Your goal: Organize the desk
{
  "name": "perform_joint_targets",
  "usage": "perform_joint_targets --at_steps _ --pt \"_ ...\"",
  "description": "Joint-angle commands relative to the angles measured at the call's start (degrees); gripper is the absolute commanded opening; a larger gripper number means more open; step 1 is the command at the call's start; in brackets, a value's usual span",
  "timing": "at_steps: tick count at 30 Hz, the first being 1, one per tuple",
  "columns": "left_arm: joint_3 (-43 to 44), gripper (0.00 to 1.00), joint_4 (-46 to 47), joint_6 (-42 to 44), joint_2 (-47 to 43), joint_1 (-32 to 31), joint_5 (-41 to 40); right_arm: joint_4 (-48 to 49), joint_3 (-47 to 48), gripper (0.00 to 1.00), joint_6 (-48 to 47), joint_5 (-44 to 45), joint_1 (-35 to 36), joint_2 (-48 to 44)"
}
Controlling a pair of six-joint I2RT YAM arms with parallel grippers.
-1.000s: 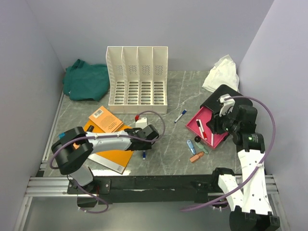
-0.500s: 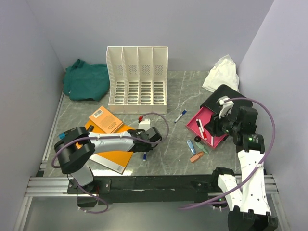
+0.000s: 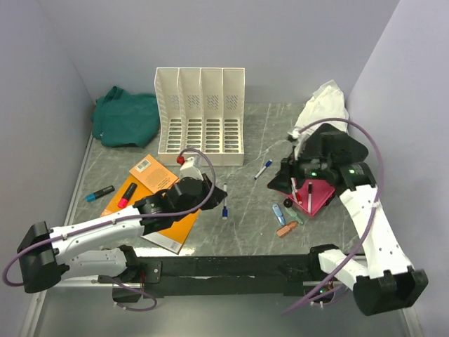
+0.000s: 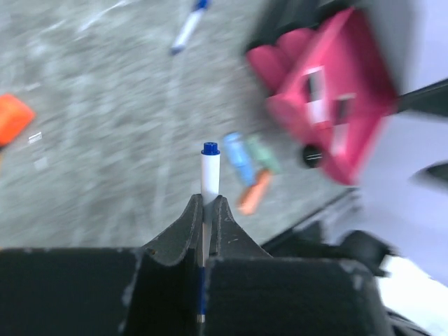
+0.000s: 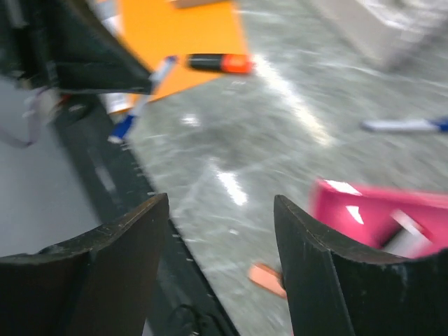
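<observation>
Left gripper lifted off desk, clamped on a blue pen, heading up. Right gripper shifted 9 o'clock, jaws apart, empty. Handover looks next.

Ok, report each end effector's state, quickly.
Left end effector: closed on a blue-capped white pen.
Right end effector: open, holding nothing.
</observation>
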Motion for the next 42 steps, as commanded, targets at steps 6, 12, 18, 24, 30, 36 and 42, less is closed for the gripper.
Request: perform_joint_targets --at_steps 6,12,18,24,30,36,42 --pt "1.40 0.01 19.10 -0.19 -0.34 1.74 9.51 8.66 8.18 0.71 11.53 -8.66 8.06 12.70" --pt "2.63 0.01 23.85 -1.51 2.12 2.00 9.61 14.29 9.59 0.72 20.86 -14.71 10.52 16.57" --pt "2.29 0.01 24.99 -5.90 1.60 2.87 3.81 21.03 1.35 0.72 24.89 -16.23 10.96 12.81" --pt "3.68 0.01 26.93 -8.54 3.52 2.88 2.40 26.68 -2.27 0.74 28.67 -15.26 11.76 10.24" --pt "5.00 0.01 28.86 -9.34 5.55 2.88 2.39 27.38 -1.21 0.74 29.47 -13.50 13.86 11.83" --pt "6.32 0.01 29.65 -9.25 7.22 2.88 2.92 30.29 -3.41 0.70 31.49 -12.88 13.95 11.57" --pt "7.12 0.01 30.88 -8.90 8.72 2.79 4.15 31.34 -3.06 0.37 32.90 -13.33 14.04 12.88"
